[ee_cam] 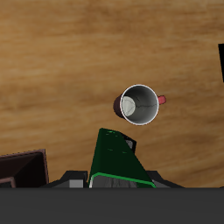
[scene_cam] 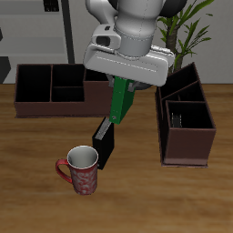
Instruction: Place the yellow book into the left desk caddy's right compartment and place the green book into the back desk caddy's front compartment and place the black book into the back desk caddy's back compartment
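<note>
A red mug [scene_cam: 80, 170] stands nearest the table's front edge, with the black book [scene_cam: 106, 145] upright just beside it. Above them the gripper [scene_cam: 123, 89] is clamped on the green book [scene_cam: 118, 102], lifted clear of the table [scene_cam: 36, 182]. Farther back sit two desk caddies [scene_cam: 53, 89].

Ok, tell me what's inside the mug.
The wrist view looks into the red mug: only its pale interior shows, nothing in it. The exterior view shows its rim and upper inner wall; the lowest part of the inside is hidden there.
</note>
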{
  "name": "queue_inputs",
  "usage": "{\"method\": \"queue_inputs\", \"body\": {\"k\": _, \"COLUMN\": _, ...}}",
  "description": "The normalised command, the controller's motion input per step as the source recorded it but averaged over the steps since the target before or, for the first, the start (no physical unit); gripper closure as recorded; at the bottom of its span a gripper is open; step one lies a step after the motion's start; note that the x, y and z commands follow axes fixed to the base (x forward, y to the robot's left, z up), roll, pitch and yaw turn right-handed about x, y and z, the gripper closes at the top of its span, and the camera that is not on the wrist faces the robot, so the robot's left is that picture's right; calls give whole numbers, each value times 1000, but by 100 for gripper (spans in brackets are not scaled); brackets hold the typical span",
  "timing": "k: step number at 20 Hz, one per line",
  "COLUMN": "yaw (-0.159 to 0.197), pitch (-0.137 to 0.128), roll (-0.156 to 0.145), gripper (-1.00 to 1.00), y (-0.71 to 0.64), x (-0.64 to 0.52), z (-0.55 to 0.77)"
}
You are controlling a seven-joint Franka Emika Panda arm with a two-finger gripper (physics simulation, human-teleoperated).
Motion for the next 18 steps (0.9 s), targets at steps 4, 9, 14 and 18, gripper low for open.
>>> {"method": "queue_inputs", "body": {"k": 4, "yaw": 36, "pitch": -26, "roll": -4, "gripper": 100, "y": -167, "x": -529, "z": 133}}
{"method": "queue_inputs", "body": {"k": 9, "yaw": 91, "pitch": -25, "roll": 73, "gripper": 100, "y": -216, "x": -656, "z": 9}}
{"method": "queue_inputs", "body": {"k": 14, "yaw": 95, "pitch": 15, "roll": 131, "gripper": 100, "y": -246, "x": -543, "z": -128}}
{"method": "queue_inputs", "body": {"k": 18, "yaw": 132, "pitch": 4, "roll": 99, "gripper": 100, "y": -381, "x": -561, "z": -162}}
